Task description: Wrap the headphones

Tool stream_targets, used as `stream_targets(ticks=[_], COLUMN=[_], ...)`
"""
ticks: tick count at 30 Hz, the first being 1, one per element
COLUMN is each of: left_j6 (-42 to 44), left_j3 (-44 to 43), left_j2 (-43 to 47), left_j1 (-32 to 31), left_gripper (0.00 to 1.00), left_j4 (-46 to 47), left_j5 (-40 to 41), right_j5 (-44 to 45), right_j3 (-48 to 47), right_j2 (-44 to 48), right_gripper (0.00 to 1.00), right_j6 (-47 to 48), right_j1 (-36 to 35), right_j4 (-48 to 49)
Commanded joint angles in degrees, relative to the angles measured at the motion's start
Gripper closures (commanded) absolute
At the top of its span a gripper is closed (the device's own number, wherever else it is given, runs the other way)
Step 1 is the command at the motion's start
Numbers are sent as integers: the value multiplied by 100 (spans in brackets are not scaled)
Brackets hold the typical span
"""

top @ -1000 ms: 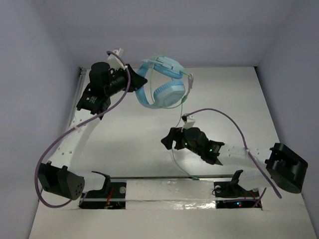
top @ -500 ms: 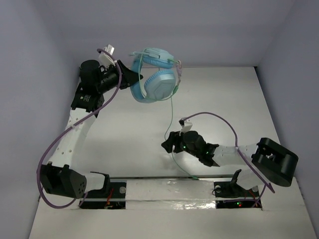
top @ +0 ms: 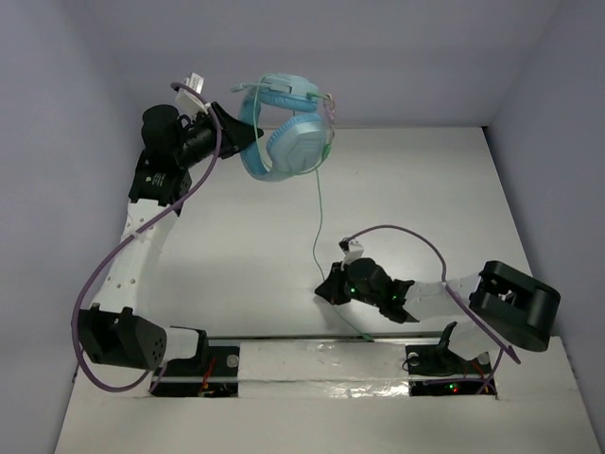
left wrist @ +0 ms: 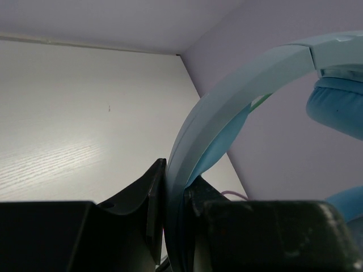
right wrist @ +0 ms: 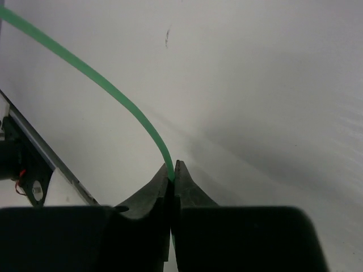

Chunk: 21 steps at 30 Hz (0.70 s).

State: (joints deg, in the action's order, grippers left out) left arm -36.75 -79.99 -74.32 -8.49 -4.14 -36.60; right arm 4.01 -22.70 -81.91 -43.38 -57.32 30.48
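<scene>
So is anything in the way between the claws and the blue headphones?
No, nothing visible is. The left claw is shut on the headband of the headphones, holding them up, and the right claw is pinching their thin green cable.

The headphones (top: 284, 132) sit in the upper middle of the top view, held up off the table. They are light blue, and 1 padded oval earcup (top: 297, 148) faces the camera. In the left wrist view the curved headband (left wrist: 227, 107) arcs from lower centre to upper right, clamped in the left gripper (left wrist: 176, 190). The thin pale green cable (top: 319, 213) drops from the earcup toward the frame's centre. There the right gripper (right wrist: 173, 170) pinches it.
</scene>
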Motion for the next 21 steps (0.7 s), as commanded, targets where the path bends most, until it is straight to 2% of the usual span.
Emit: stream_targets(ticks=[1, 4, 6, 10, 11, 14, 18, 21], left_j6=[-683, -1114, -1211, -808, -537, -97, 360, 860], left_j3=[-9, 228, 351, 501, 519, 668, 923, 1028], left_j2=[67, 50, 23, 6, -3, -47, -91, -82], left_j1=[128, 268, 347, 418, 418, 418, 418, 139], left_gripper=[100, 100, 100, 100, 100, 100, 100, 100], left_j4=[949, 1319, 1407, 1135, 1030, 933, 854, 678], left_j5=[-111, 188, 670, 2057, 2591, 3410, 4107, 4801], right_j5=[-120, -23, 195, 696, 845, 1023, 1223, 1592], right_j3=[-129, -576, -884, -1605, -1876, -2412, -3237, -3880], right_j2=[-80, -10, 174, 736, 886, 1343, 1520, 1450], right_gripper=[100, 100, 100, 100, 100, 100, 100, 100], right_j6=[-163, -57, 109, 277, 233, 224, 408, 645], right_j1=[-235, -639, -937, -1641, -1894, -2116, -2388, -2442], right_j4=[-13, -874, -1480, -3481, -3774, -4681, -5656, -6517])
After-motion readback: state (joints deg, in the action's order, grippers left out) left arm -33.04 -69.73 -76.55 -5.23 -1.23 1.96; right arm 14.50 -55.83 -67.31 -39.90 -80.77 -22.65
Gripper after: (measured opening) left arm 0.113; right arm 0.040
